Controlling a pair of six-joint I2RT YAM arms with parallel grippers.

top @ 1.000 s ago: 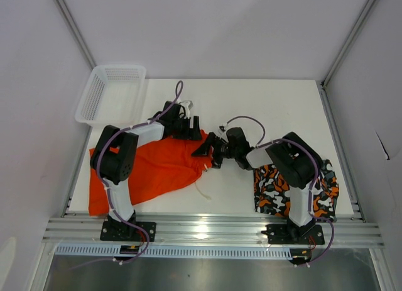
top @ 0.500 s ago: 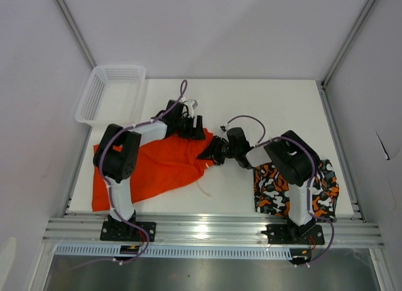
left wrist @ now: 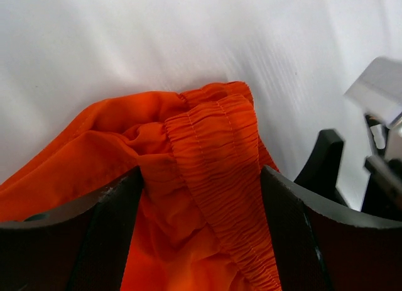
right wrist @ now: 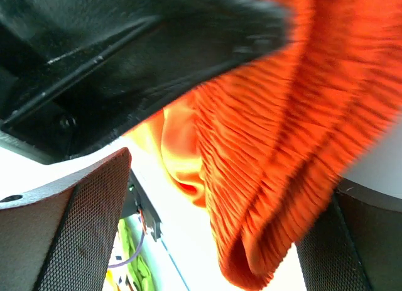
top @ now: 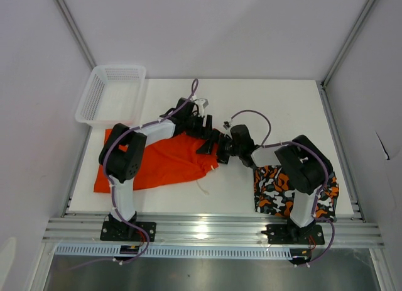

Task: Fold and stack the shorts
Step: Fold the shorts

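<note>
Orange shorts [top: 160,162] limp, light; left gripper [left wrist: 201,173] clamps the elastic waistband [left wrist: 217,140], likely the firmest hold, right gripper [right wrist: 220,178] gaping wide around it.

The spread shorts [top: 160,164] lie left on the worktop [top: 282,105], the folded shorts [top: 269,192] front right. The basket [top: 119,67] sits back left.

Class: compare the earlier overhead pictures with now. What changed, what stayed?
The left gripper, holding the orange shorts by the waistband, moved right, dragging them right and away from the near edge. The right gripper is now open around the waistband. The patterned shorts and basket stayed.
</note>
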